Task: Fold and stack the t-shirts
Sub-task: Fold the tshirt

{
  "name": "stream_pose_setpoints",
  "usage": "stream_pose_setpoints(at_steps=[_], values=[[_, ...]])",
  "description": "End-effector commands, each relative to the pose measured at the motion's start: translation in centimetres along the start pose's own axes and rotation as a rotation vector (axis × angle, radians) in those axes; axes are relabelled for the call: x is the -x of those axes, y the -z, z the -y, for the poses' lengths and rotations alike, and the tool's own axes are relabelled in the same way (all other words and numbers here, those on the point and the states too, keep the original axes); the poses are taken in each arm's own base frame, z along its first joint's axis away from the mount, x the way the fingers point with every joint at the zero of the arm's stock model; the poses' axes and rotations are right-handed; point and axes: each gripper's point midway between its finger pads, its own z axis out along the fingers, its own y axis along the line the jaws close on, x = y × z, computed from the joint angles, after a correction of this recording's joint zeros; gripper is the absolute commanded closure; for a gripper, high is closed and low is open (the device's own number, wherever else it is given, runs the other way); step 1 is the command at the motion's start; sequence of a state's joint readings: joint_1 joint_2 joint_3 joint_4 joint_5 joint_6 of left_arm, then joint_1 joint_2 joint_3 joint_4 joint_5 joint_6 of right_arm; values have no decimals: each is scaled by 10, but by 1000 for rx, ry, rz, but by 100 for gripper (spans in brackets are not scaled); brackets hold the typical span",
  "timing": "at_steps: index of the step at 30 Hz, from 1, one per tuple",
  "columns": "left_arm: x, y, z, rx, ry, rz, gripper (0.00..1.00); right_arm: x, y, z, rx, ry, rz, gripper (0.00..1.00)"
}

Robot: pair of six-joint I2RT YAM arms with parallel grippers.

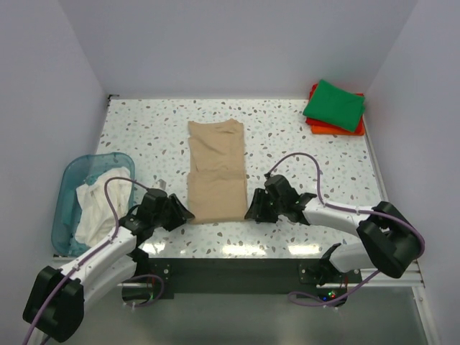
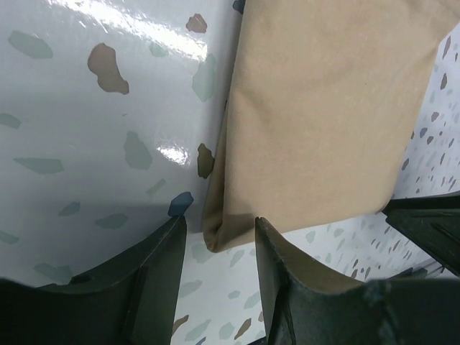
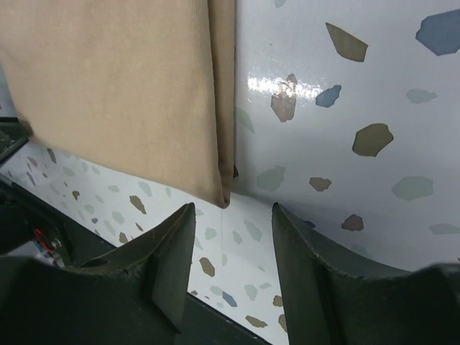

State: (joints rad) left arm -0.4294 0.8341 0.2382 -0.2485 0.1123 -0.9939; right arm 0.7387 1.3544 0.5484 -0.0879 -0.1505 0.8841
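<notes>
Tan shirt (image 1: pixel 215 171) lies centre frame in the top view, already narrowed to a long strip, its near hem toward the bottom of the frame.

Left gripper (image 2: pixel 215 231) sits at the hem's lower left corner and right gripper (image 3: pixel 231 212) at the lower right corner. Both have jaws apart with nothing clamped. In each wrist view the corner of the cloth lies just at the gap between the fingers.

Step judged in hand: taking both hem corners for the crosswise fold. To do it well, each gripper should bite all layers at its corner. Both should then lift level and together, carrying the hem toward the collar so the edges line up.

Surroundings: a green shirt (image 1: pixel 334 106) rests on an orange-red shirt (image 1: pixel 321 129) at upper right. A white shirt (image 1: pixel 97 201) sits in the basket (image 1: pixel 70 176) at lower left. Nothing obstructs the fold path.
</notes>
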Motion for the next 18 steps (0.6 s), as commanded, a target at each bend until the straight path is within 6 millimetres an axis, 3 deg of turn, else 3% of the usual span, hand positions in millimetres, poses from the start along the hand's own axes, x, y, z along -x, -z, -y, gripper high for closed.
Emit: stream_pose_setpoints(at_steps=[1,14,17,18], values=[[-18,-1,-15,41,17,-55,52,6,-3,-12,58,-46,29,51],[-34,-10,-23,55,28,-77,66,-5,-18,-7,92,-115,9,59],[-34,-11,-22,49,31,-73,73,-6,-20,-8,103,-121,8,67],[-34,-11,-21,46,31,-75,80,-4,-20,-10,111,-124,12,74]])
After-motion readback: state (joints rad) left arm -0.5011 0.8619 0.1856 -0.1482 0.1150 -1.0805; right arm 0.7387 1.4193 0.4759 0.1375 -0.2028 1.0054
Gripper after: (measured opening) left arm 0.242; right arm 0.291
